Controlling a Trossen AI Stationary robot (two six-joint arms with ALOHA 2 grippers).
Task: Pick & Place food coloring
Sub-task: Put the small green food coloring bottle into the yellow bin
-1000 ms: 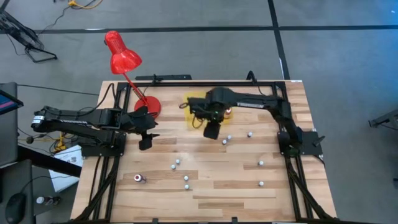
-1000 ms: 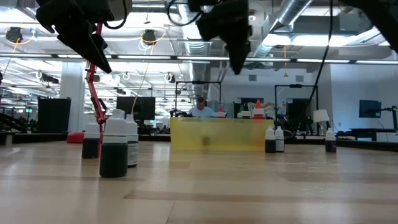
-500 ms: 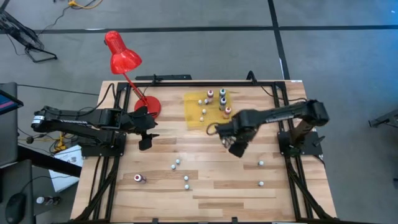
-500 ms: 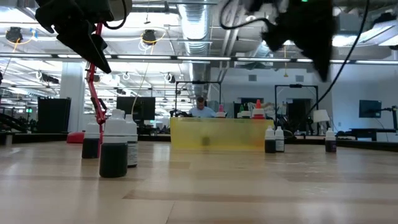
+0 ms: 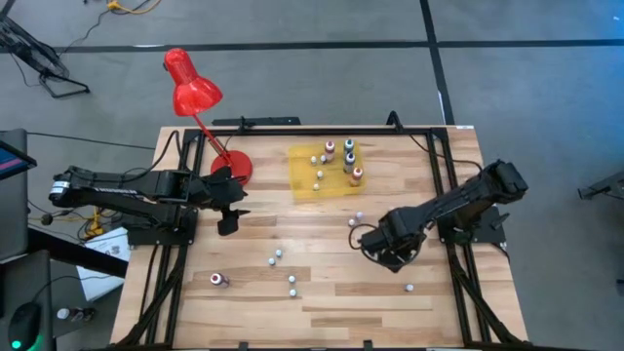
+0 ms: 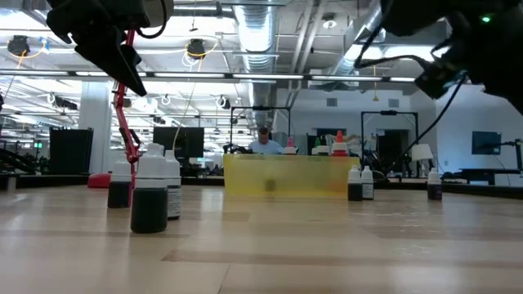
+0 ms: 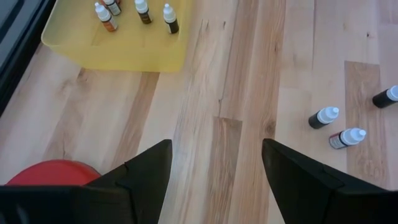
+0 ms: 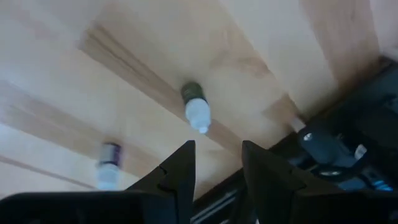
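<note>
The high view shows the whole table: a yellow mat toward twelve o'clock carries several food coloring bottles, and more of them stand scattered over the wood from five to seven o'clock, one red bottle standing near seven. The red desk lamp stands at about eleven o'clock. The left gripper waits at nine o'clock beside the lamp's base, well apart from every bottle. The right gripper hangs at four o'clock, between the mat and the loose bottles near that edge, though this view hides its fingers under the wrist. The right wrist view supplies them: two dark fingers stand a narrow way apart with nothing between, and beyond them a dark-bodied, white-capped bottle and a blurred second one stand on the boards. The left wrist view shows its own fingers spread wide and bare, with the mat's bottles ahead. Only the low view reveals the bottles' height, dark ones near its lens, and a person seated beyond the table.
</note>
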